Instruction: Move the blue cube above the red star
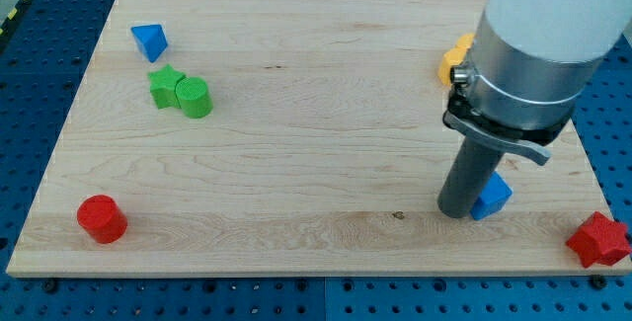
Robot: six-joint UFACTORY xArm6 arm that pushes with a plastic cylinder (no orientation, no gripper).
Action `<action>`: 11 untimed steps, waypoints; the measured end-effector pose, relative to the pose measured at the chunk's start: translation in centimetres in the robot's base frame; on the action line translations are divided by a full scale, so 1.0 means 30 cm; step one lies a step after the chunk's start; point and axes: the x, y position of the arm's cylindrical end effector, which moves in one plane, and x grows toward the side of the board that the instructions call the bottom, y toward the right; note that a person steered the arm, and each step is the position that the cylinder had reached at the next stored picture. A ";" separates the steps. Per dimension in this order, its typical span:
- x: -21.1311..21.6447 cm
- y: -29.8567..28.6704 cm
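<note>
The blue cube (493,197) lies near the view's bottom right, partly hidden behind my rod. My tip (456,210) rests on the board right against the cube's left side. The red star (598,240) sits at the board's bottom right corner, to the right of and below the cube. The arm's grey and white body covers the upper right of the view.
A blue triangular block (149,40), a green star (165,87) and a green cylinder (195,97) lie at the upper left. A red cylinder (103,218) sits at the bottom left. A yellow block (454,59) shows partly behind the arm. The wooden board (296,163) ends close to the red star.
</note>
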 end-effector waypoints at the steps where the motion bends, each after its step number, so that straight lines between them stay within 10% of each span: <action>1: 0.000 0.053; 11: -0.063 0.228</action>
